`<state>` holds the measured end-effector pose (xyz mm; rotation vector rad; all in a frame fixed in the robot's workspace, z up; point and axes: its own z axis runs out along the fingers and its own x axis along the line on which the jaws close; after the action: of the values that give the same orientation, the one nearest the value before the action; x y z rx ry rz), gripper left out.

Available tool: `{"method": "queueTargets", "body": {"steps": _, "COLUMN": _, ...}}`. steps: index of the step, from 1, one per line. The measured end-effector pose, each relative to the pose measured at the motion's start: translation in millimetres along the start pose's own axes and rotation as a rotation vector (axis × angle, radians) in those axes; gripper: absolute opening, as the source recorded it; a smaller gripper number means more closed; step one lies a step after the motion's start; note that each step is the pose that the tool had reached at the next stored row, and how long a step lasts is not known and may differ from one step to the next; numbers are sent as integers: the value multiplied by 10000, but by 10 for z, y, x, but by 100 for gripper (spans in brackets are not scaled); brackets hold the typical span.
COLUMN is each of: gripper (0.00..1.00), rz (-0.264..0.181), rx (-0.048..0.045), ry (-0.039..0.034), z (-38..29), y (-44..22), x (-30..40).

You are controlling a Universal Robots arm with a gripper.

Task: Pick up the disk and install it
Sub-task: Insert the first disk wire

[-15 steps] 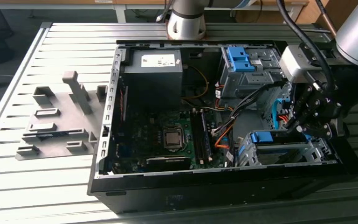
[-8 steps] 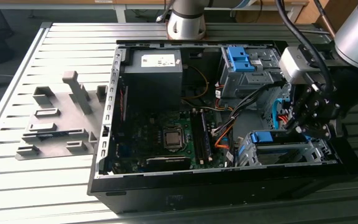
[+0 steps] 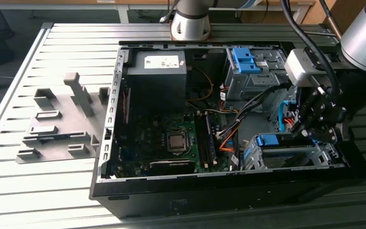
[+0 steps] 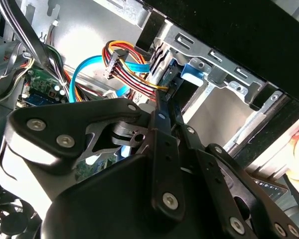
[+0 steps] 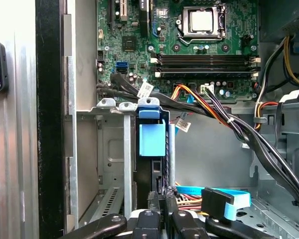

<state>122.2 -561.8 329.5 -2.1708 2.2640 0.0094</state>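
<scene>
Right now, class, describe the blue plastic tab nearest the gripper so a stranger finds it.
Find the open black computer case. In its silver metal drive cage at the exterior view's right, by the black gripper, sits the blue plastic tab. The other blue clip sits farther back.

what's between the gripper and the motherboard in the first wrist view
In the first wrist view, the disk, standing on edge in its metal drive cage, lies between the gripper and the motherboard, with cables crossing beyond it.

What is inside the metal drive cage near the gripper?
The disk stands edge-on in the drive cage, its blue frame showing, with the gripper at its near end. The bay beside it looks vacant. The disk's label and far end are hidden.
</scene>
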Motion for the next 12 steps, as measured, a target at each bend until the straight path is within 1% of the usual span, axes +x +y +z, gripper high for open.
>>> {"method": "queueTargets", "body": {"steps": 4, "gripper": 17, "rz": 1, "rx": -1, "ry": -9, "z": 1, "y": 0, "x": 0}}
{"method": "queueTargets", "body": {"steps": 5, "gripper": 24, "rz": 2, "rx": 0, "ry": -7, "z": -9, "y": 0, "x": 0}}
{"method": "queueTargets", "body": {"steps": 12, "gripper": 24, "rz": 1, "rx": 0, "ry": -3, "z": -96, "y": 0, "x": -1}}
